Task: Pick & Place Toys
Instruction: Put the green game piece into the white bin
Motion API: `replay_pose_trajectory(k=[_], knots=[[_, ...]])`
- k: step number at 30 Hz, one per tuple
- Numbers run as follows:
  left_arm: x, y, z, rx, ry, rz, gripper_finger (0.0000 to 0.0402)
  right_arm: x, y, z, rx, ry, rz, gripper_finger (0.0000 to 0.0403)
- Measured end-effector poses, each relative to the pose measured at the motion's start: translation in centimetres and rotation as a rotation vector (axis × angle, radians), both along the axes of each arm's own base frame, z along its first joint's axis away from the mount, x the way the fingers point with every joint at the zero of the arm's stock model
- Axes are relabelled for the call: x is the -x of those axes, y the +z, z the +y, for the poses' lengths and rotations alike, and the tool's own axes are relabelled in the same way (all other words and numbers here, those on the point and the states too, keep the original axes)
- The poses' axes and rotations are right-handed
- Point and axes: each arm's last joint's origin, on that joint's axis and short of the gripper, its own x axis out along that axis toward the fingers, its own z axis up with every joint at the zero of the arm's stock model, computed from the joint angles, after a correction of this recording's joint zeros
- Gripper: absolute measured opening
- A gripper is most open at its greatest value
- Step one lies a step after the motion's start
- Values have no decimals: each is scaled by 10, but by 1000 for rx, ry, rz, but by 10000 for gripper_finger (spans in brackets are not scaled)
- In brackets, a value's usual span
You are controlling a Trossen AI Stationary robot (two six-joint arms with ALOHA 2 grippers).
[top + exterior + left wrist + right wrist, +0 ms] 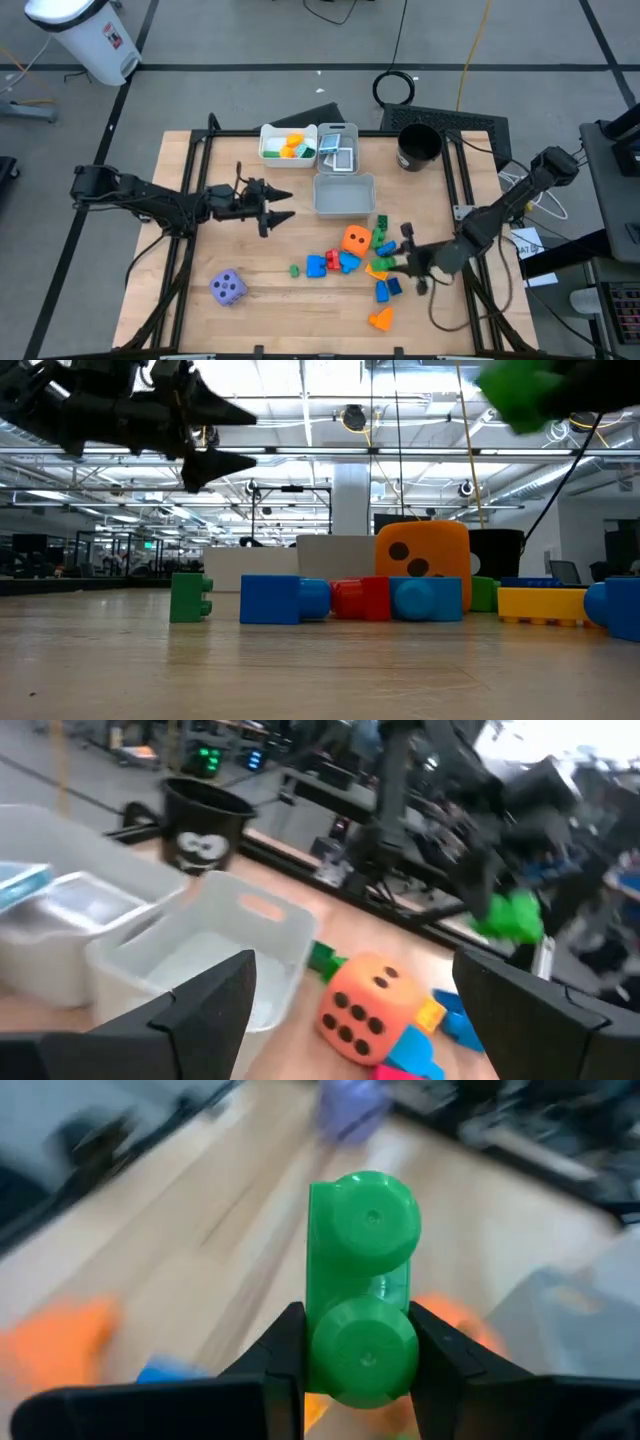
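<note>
Loose toys lie on the wooden table's near right: an orange die [355, 240] and blue, red, green and yellow blocks [330, 263] around it. A purple die [228, 288] sits apart at the near left. My right gripper [358, 1330] is raised above the heap, shut on a green two-stud block [362, 1270], which also shows high in the low view as a green block [520, 395]. My left gripper [288, 205] hovers open and level at the table's middle left, with nothing between its fingers. My right gripper pinches the green block between its two fingers, on the opposite sides of one stud end [360, 1355]. The fingers reach in from the table's right, slanting slightly down. The block is lifted clear of the table, and its other stud juts out past the fingertips.
At the far middle stand a white bin [270, 150] with toys in it, a grey bin [337, 128] with cards, and an open grey bin [344, 210] in front of them. A black cup [418, 146] stands at the far right. An orange block [381, 319] lies near the front edge.
</note>
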Motion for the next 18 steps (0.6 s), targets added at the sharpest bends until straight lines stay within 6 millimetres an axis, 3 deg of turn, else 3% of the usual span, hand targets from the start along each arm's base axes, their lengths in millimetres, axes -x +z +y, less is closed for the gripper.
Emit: replay_pose_trajectory(k=[9, 15, 18], knots=[[-80, 20, -31, -282, -153, 26, 344, -43, -3, -47, -179, -124, -37, 84], [-136, 24, -41, -375, -281, 153, 344, -51, -15, -55, -183, -169, 13, 84], [-154, 22, -43, -395, -299, 244, 344, -53, -15, -55, -172, -162, 2, 84]])
